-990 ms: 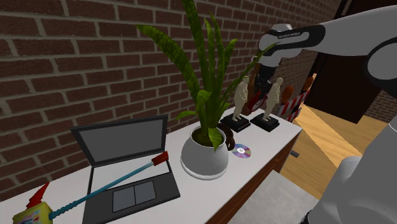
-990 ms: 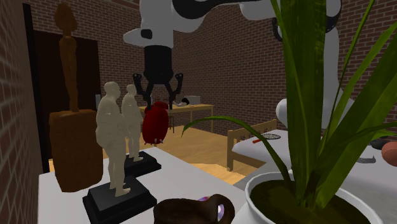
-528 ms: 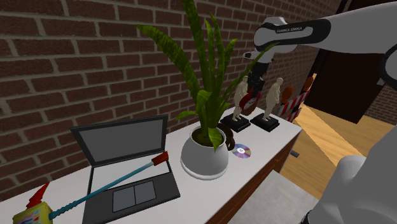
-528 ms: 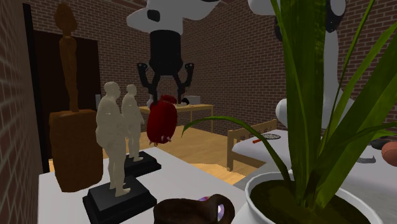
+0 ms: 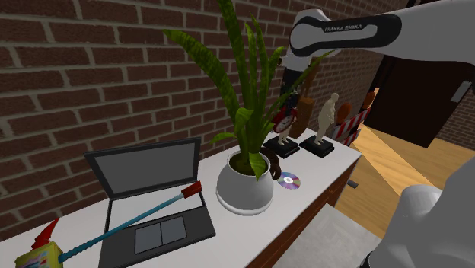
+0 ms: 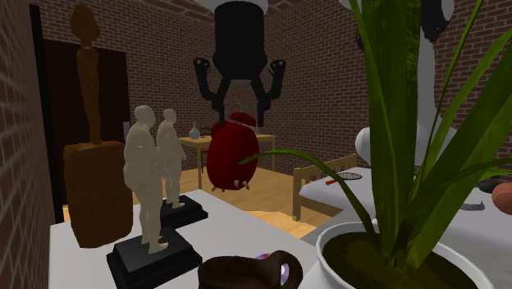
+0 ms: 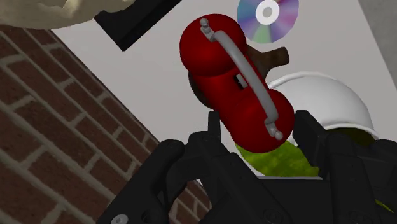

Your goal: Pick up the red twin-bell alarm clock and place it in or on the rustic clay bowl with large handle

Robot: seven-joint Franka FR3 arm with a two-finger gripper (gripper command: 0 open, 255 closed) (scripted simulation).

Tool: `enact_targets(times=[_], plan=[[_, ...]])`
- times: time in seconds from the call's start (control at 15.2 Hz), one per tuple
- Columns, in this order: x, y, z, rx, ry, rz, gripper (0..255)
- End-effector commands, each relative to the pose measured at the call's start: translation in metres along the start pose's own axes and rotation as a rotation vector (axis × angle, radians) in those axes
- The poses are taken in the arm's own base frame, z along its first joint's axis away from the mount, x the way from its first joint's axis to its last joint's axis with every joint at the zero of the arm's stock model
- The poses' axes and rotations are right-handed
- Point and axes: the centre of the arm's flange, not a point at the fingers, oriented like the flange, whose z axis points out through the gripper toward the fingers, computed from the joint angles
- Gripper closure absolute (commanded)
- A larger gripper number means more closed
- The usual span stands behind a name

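My gripper (image 6: 240, 115) is shut on the red twin-bell alarm clock (image 6: 232, 154), which hangs in the air above the white tabletop beside the two pale figurines. In the wrist view the black fingertips (image 7: 213, 127) clasp the clock (image 7: 235, 89) by its body, its grey handle facing the camera. In the shoulder view the clock (image 5: 284, 119) hangs just past the plant's leaves. The dark brown bowl (image 6: 246, 271) sits low by the plant pot; its handle (image 7: 270, 58) pokes out from behind the clock, below the gripper. In the shoulder view the bowl (image 5: 263, 161) is half hidden by the pot.
Two pale figurines (image 6: 148, 176) on black bases and a tall brown wooden statue (image 6: 92, 164) stand near the wall. A big plant in a white pot (image 5: 245, 186), a CD (image 5: 289, 180) and an open laptop (image 5: 148, 198) share the table. The table edge (image 5: 335, 179) drops off beyond.
The gripper has carried the clock toward the shoulder view's left, from beside the far figurine to near the plant, and closer to the second exterior camera.
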Motion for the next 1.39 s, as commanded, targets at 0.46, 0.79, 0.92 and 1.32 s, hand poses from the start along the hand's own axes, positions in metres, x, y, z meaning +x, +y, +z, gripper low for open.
enact_targets(times=[0.46,0.79,0.92,1.32], plan=[[0.057,-0.022,0.015,0.000,0.000,0.002,255],[0.056,-0.022,0.041,0.000,0.000,0.002,255],[0.056,-0.022,0.052,0.000,0.000,0.002,255],[0.055,-0.021,0.083,0.000,0.000,0.002,255]])
